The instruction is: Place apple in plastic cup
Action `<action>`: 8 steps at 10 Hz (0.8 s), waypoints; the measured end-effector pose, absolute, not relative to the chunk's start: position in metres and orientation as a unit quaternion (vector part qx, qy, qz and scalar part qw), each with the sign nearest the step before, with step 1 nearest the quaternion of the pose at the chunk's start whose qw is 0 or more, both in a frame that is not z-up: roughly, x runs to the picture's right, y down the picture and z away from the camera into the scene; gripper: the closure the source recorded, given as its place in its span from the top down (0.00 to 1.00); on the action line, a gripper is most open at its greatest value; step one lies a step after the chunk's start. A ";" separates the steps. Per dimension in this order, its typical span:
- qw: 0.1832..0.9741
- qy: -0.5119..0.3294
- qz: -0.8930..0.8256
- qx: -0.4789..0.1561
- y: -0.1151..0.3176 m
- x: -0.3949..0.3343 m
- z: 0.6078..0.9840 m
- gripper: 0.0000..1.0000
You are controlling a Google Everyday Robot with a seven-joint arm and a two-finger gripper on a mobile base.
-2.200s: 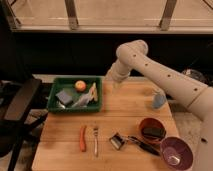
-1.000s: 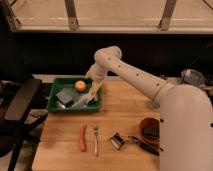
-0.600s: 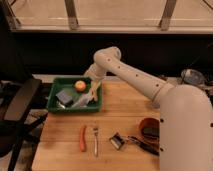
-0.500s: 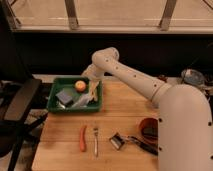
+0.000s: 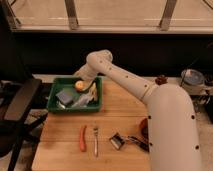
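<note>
Resting against the far edge of the green tray (image 5: pixel 51 100), at the table's (image 5: pixel 65 150) far left corner, the apple (image 5: pixel 79 86) had not yet been lifted. The gripper (image 5: pixel 84 80) hung right at it; whether it had a hold could not be told. The plastic cup was out of sight, leaving the pickup, carry and drop undone.

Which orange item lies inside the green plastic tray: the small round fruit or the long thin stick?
The small round orange-yellow apple, in the green tray beside the gripper. The long thin orange stick lies outside it, on the wooden table.
</note>
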State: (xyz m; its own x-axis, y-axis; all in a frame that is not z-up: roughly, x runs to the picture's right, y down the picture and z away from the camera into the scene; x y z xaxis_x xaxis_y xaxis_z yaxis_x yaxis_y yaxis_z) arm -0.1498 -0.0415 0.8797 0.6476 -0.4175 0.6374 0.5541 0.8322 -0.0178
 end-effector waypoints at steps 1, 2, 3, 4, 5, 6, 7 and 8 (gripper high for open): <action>0.900 -0.324 -0.273 -0.105 -0.041 -0.152 0.884 0.65; 0.898 -0.327 -0.275 -0.107 -0.039 -0.154 0.892 0.65; 0.896 -0.330 -0.278 -0.109 -0.036 -0.156 0.902 0.65; 0.894 -0.332 -0.280 -0.112 -0.033 -0.159 0.909 0.65; 0.892 -0.335 -0.283 -0.114 -0.028 -0.162 0.919 0.65; 0.891 -0.336 -0.283 -0.117 -0.025 -0.162 0.927 0.65; 0.891 -0.335 -0.283 -0.119 -0.023 -0.160 0.936 0.65; 0.890 -0.335 -0.283 -0.122 -0.020 -0.160 0.944 0.65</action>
